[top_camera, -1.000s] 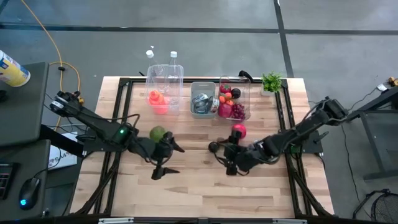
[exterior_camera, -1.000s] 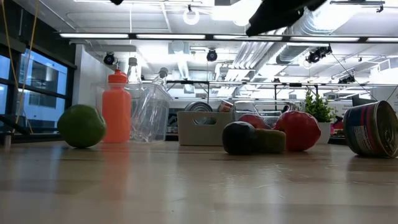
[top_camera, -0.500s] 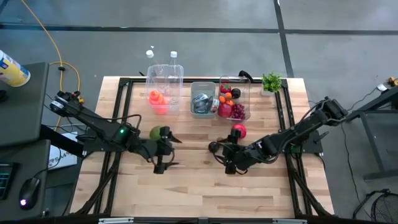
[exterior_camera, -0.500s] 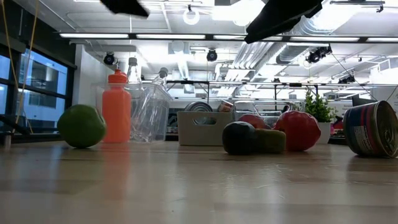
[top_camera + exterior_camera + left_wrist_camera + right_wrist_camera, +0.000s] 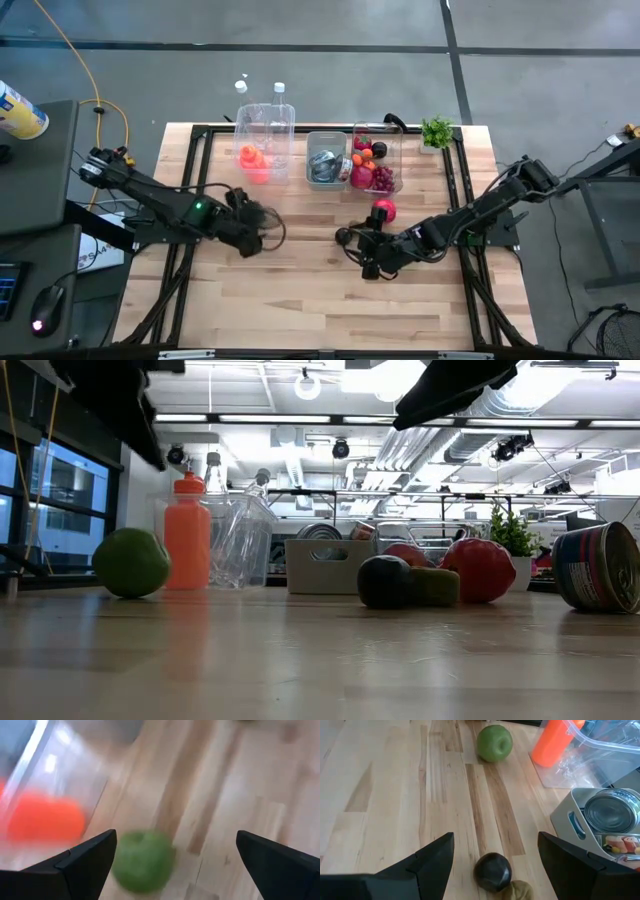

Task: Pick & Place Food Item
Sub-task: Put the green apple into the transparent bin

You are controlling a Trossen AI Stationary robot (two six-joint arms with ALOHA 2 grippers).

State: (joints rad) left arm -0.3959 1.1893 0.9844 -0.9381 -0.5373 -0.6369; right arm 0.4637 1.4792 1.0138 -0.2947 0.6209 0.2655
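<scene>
The left arm is stretched low across the desk [image 5: 300, 290] from its left edge, wrist bent down, with the left pincer [image 5: 258, 224] held directly over the green apple [image 5: 143, 860]. In the high view the apple is hidden under that pincer. In the left wrist view the two dark fingers [image 5: 85, 860] are seen spread wide, the apple lying between and below them, not gripped; contact cannot be told. The apple rests on the wood just beside the orange bottle [image 5: 187, 532], toward the near side of the desk from it, and apart from it.

The right arm is folded in from the desk's right edge, elbow raised, forearm angled low toward the centre. The right pincer [image 5: 368, 253] is held above the desk just near of the red fruit [image 5: 384, 210]; its fingers [image 5: 432, 857] are seen wide apart and empty in the right wrist view. A dark round fruit [image 5: 492, 871] and a brownish one [image 5: 518, 890] touching it lie just ahead of that pincer.

Beyond the orange bottle a clear container [image 5: 268, 127] is set at the desk's far edge; beside it stands a grey bin [image 5: 326, 159] with a tin inside, then a clear tub of mixed fruit [image 5: 377, 158]. A small green plant [image 5: 437, 132] stands at the far right corner. A tin can [image 5: 598, 567] lies on its side at the right of the low view.
</scene>
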